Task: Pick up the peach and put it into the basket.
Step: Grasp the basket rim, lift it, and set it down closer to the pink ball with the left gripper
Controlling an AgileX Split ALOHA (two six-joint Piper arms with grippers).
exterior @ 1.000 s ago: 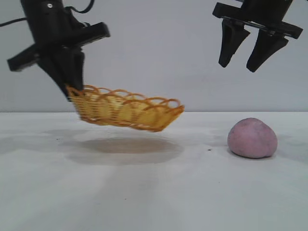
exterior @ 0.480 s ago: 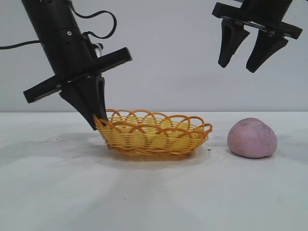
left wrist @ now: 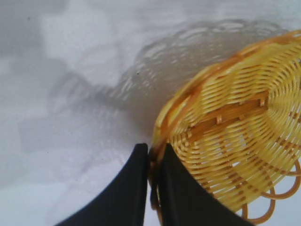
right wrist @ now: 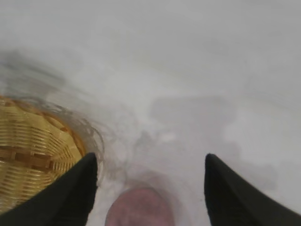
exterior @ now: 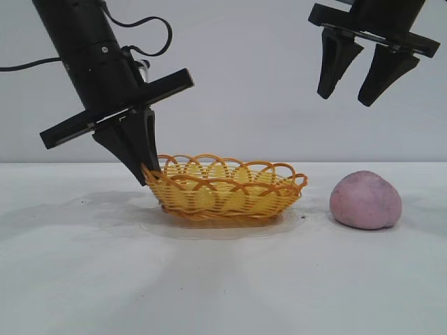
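Observation:
The yellow-orange wicker basket rests on the white table at centre, slightly tipped up at its left end. My left gripper is shut on the basket's left rim; the left wrist view shows the rim pinched between the two black fingers. The pinkish-mauve peach lies on the table right of the basket, apart from it. My right gripper hangs open high above the peach, holding nothing. In the right wrist view the peach sits between and below the spread fingers, with the basket to one side.
The white table runs wide and bare in front of the basket and peach. A plain pale wall stands behind. A black cable loops from the left arm.
The left gripper carried the basket rightward and down from mid-air onto the table; in the last half second it barely shifted. The right gripper and peach stayed still.

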